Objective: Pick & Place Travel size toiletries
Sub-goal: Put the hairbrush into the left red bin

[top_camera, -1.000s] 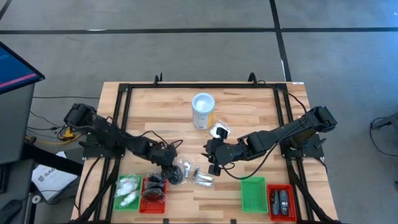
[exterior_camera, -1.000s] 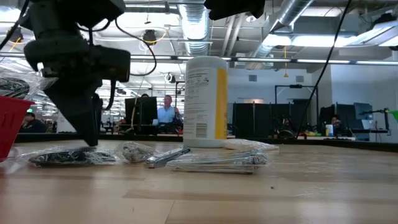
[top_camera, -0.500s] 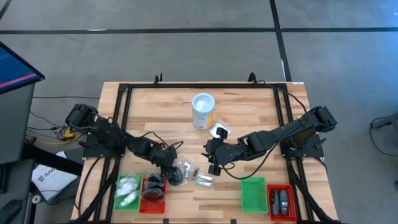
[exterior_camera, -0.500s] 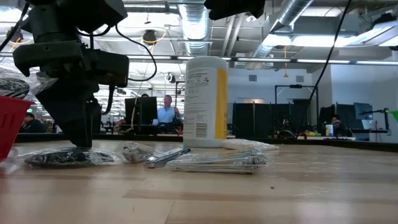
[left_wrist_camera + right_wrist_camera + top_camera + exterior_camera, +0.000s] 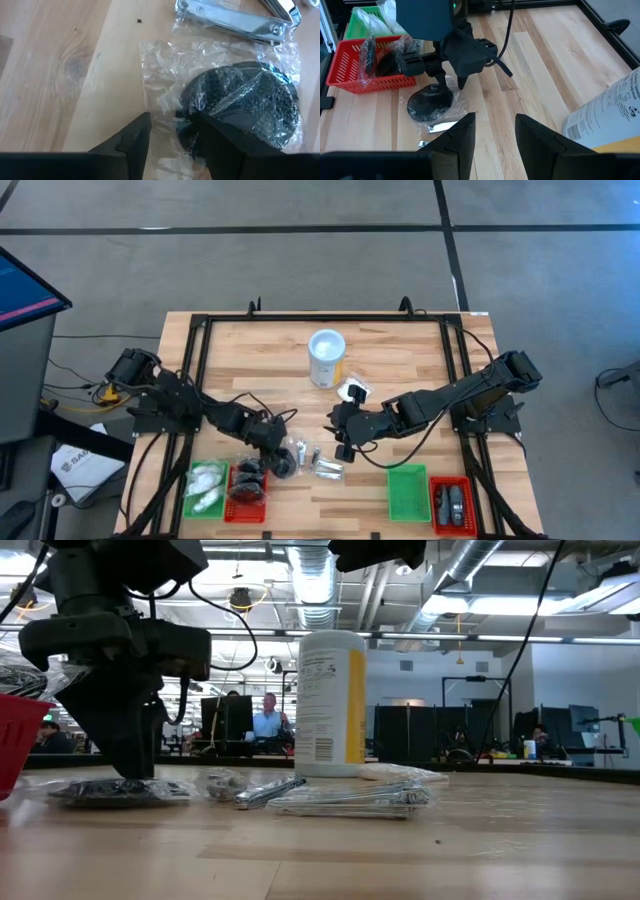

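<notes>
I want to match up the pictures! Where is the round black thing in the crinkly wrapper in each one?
High view: black round packet below the left gripper.
Low view: flat at left.
Left wrist view: fills the right half.
Right wrist view: centre-left.
Shared landmark: the red tray beside it.

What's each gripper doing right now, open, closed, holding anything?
Left gripper: open, fingers straddling the wrapped black round packet, not gripped yet.
Right gripper: open, holding nothing, above the table.
</notes>
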